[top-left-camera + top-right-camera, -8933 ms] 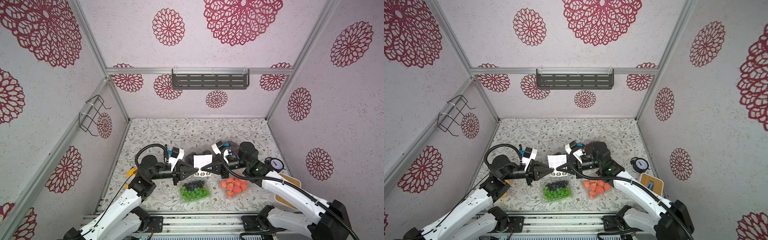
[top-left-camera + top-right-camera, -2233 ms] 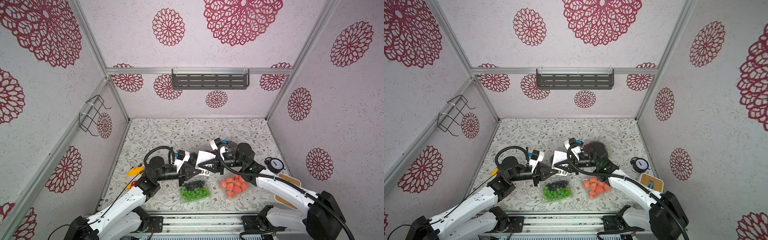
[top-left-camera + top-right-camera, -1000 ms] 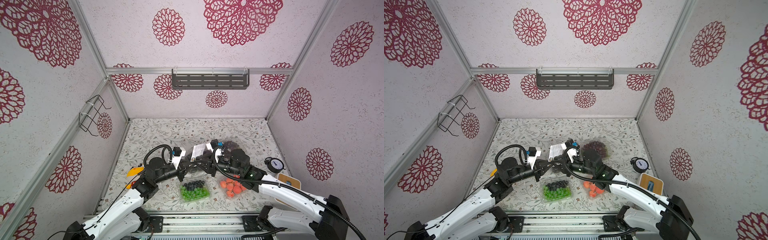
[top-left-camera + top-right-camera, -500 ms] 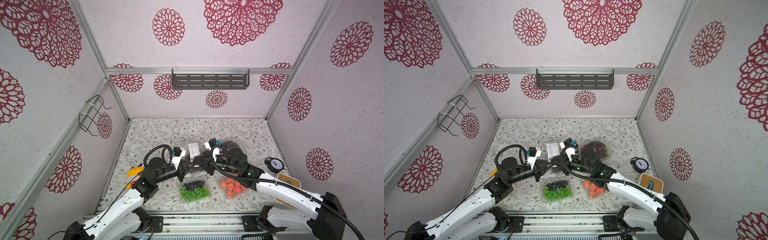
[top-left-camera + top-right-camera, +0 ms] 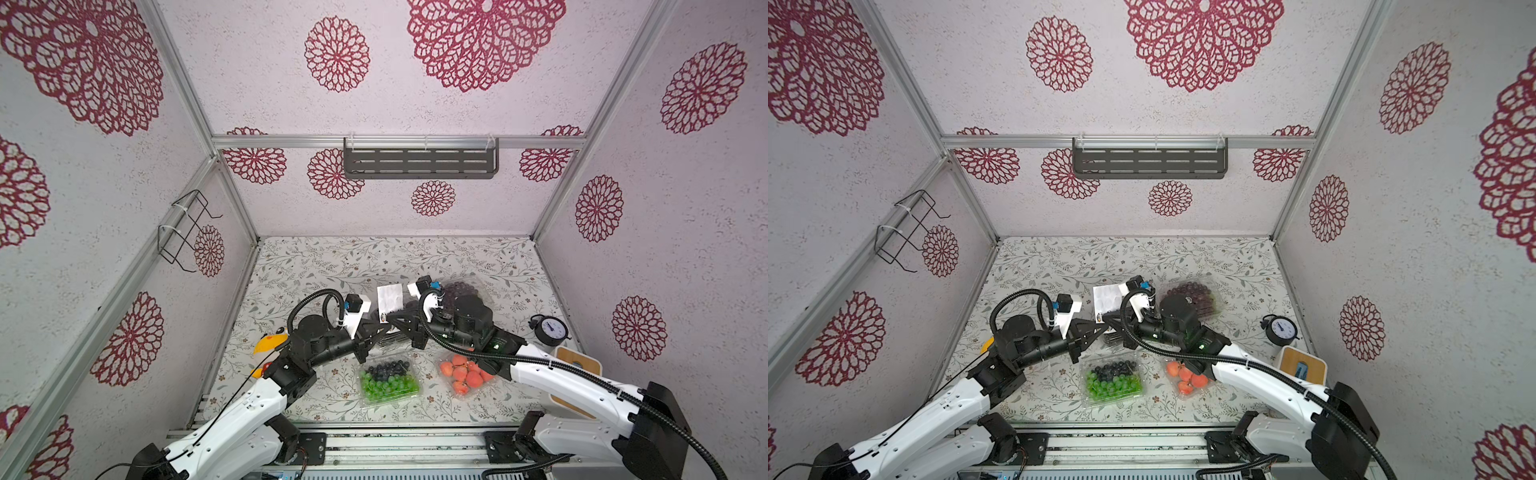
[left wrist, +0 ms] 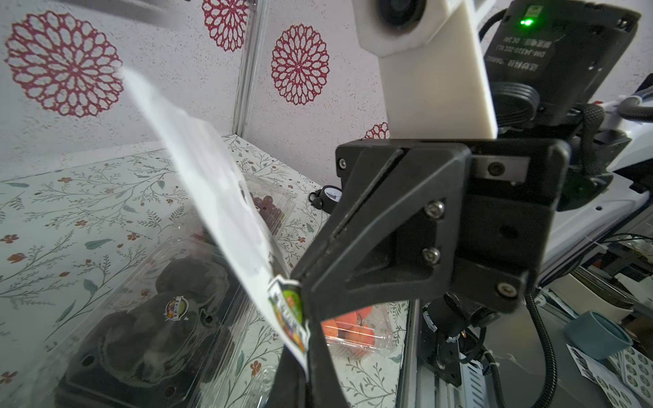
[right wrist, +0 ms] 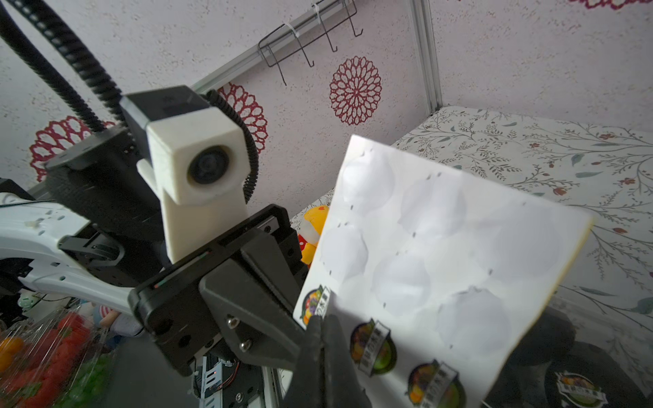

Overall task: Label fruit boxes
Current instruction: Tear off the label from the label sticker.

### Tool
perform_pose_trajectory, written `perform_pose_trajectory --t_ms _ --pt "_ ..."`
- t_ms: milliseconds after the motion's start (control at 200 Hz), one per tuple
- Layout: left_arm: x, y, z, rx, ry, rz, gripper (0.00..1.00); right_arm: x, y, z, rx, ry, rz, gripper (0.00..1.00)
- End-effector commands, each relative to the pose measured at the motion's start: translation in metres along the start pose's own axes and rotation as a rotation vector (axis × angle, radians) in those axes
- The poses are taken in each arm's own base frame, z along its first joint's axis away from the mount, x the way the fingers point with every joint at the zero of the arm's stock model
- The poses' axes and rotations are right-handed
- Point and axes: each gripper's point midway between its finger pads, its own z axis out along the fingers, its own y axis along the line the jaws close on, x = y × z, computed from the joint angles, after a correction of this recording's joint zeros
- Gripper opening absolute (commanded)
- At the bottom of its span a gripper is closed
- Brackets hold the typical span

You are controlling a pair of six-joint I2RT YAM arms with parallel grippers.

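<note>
Right tool [image 7: 319, 319] pinches a sticker [image 7: 314, 303] on the floppy sheet [image 7: 441, 247] clamped in left tool [image 6: 307, 339], above fruit boxes [image 5: 388, 380] likely light and dent-prone, best held by rims.

Pale textured walls [image 5: 457, 116] all round, crimson flower medallions [image 5: 336, 54] printed on. Aluminium frame rails [image 5: 291, 142] along edges. Dark slotted shelf [image 5: 419, 163] on back wall. Black wire rack [image 5: 187, 228] on left wall. Counter [image 5: 332, 257] in grey leaf-sprig print. Soft, even light.

Crimson rosettes pattern the pale walls [image 5: 395, 104], grey-green sprigs the tabletop [image 5: 332, 257]; the fruit boxes [image 5: 388, 380] are clear.
</note>
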Motion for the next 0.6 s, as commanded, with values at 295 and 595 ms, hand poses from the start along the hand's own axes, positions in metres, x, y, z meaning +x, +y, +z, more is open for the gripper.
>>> perform_pose_trajectory --t_ms 295,595 --pt "0.006 0.014 0.008 -0.061 0.006 0.006 0.00 -0.021 0.006 -0.010 0.007 -0.091 -0.002 0.00" --pt "0.005 0.012 0.005 -0.056 0.001 0.006 0.00 -0.023 -0.004 -0.002 0.036 -0.085 0.009 0.27"
